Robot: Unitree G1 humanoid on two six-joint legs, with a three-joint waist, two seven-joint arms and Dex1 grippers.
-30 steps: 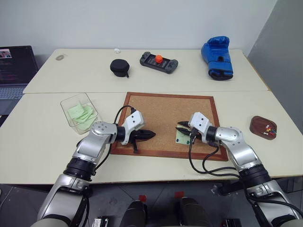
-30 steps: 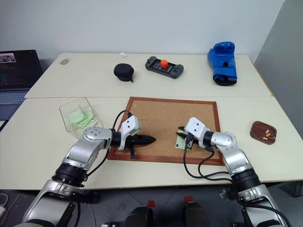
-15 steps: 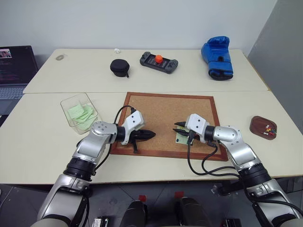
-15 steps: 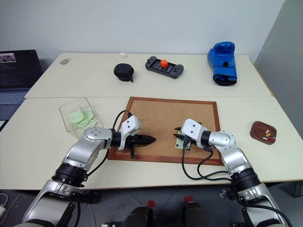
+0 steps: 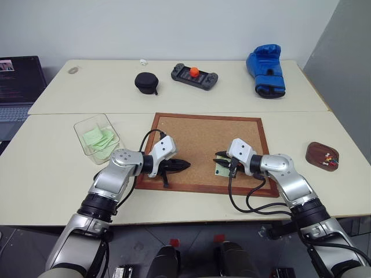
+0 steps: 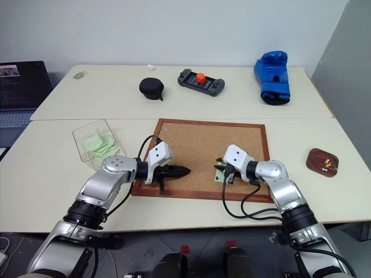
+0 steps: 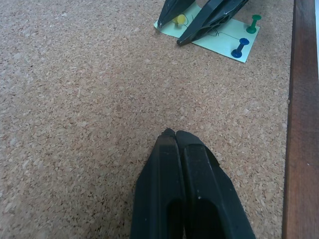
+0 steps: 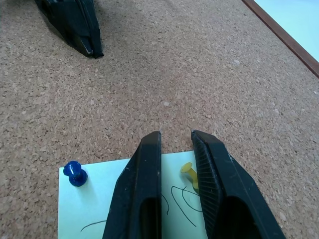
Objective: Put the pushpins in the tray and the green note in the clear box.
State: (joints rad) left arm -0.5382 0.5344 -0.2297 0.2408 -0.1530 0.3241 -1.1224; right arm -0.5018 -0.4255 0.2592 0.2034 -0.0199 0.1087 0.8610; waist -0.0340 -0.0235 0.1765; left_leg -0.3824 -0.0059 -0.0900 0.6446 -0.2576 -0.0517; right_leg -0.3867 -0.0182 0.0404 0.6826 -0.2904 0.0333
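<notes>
On the cork board [image 5: 206, 152] in the head view, the right gripper [image 5: 221, 157] hovers over the green note [image 5: 222, 169]; the left gripper [image 5: 184, 165], shut and empty, sits well apart. In the right wrist view, slightly parted jaws straddle the yellow pin [image 8: 189, 171], not yet gripping.

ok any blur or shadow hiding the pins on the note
Right wrist view: sharp, yellow pushpin half hidden by the right end effector, blue pushpin clear. Left wrist view: green pushpin clear on the green note; soft shadows only.
</notes>
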